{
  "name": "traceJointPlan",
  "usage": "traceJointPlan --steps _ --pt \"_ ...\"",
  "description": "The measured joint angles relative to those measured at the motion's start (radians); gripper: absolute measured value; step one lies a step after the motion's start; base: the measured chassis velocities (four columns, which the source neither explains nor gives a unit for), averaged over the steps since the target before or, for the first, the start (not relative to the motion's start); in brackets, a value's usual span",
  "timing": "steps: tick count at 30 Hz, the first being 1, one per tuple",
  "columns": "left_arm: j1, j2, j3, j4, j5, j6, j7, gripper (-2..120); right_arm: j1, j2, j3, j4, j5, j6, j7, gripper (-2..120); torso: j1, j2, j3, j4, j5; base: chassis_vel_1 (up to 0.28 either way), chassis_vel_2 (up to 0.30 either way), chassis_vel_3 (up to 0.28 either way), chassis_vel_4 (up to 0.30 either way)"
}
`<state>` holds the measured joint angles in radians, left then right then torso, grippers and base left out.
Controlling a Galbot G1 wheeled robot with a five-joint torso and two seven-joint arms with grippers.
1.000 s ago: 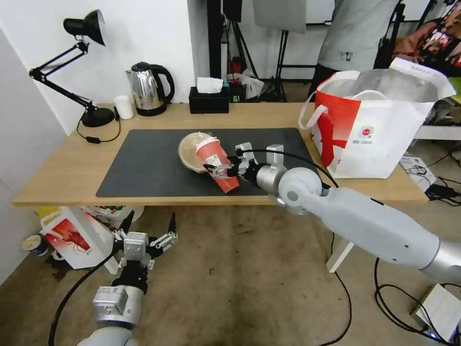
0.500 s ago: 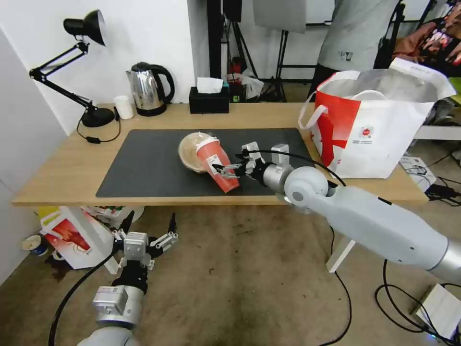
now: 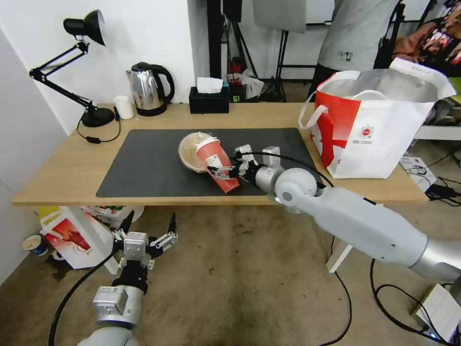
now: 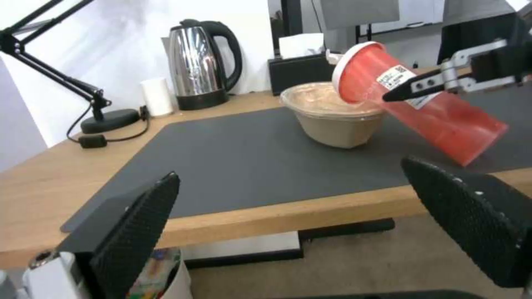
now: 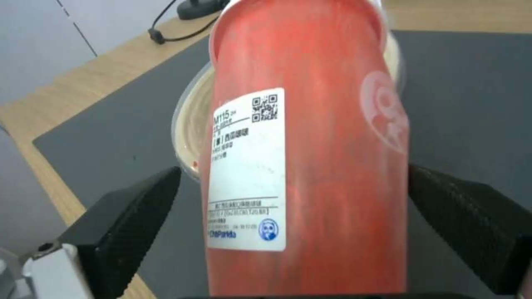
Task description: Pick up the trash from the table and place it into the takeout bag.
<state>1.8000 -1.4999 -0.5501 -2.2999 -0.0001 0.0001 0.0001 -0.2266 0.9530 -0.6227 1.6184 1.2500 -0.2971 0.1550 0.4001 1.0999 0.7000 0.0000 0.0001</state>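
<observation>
**Operator:** Where's the cup, and what has your right gripper (image 3: 222, 171) got?

**Spotter:** The red drink cup (image 3: 217, 163) sits tilted between its fingers, base on the dark mat (image 3: 144, 163), lid end leaning on the beige bowl (image 4: 332, 120) just beyond the fingertips. In the right wrist view the pads flank the cup's sides with slivers of gap, so you're spread around it, not yet clamped.

**Operator:** How will it handle?

**Spotter:** Likely light, thin-walled and smooth, so squeeze gently mid-body across the label (image 5: 247, 166). The left gripper (image 3: 146, 240) hangs spread below the table (image 3: 62, 168). The takeout bag (image 3: 374, 129) stands well off behind your wrist.
</observation>
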Motion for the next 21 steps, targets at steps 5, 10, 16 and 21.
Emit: traceJointPlan --steps 5,10,16,21 --pt "0.000 0.000 0.000 0.000 0.000 0.000 0.000 100 0.010 0.029 -0.002 -0.044 -0.002 -0.001 -0.011 100 0.000 0.000 0.000 0.0000 -0.0001 0.000 0.000 0.000 0.000" --pt "0.000 0.000 0.000 0.000 0.000 0.000 0.000 100 0.010 0.056 -0.002 -0.086 -0.011 0.000 -0.026 95 0.000 0.000 0.000 0.0001 -0.0001 0.000 0.000 0.000 0.000" --pt "0.000 0.000 0.000 0.000 0.000 0.000 0.000 100 0.008 0.058 0.001 -0.092 -0.012 -0.002 -0.028 79 0.000 0.000 0.000 0.0000 -0.0001 0.000 0.000 0.000 0.000" --pt "0.000 0.000 0.000 0.000 0.000 0.000 0.000 100 0.006 0.054 0.006 -0.093 -0.012 -0.002 -0.030 66 0.000 0.000 0.000 -0.0001 0.0000 0.000 0.000 0.000 0.000"
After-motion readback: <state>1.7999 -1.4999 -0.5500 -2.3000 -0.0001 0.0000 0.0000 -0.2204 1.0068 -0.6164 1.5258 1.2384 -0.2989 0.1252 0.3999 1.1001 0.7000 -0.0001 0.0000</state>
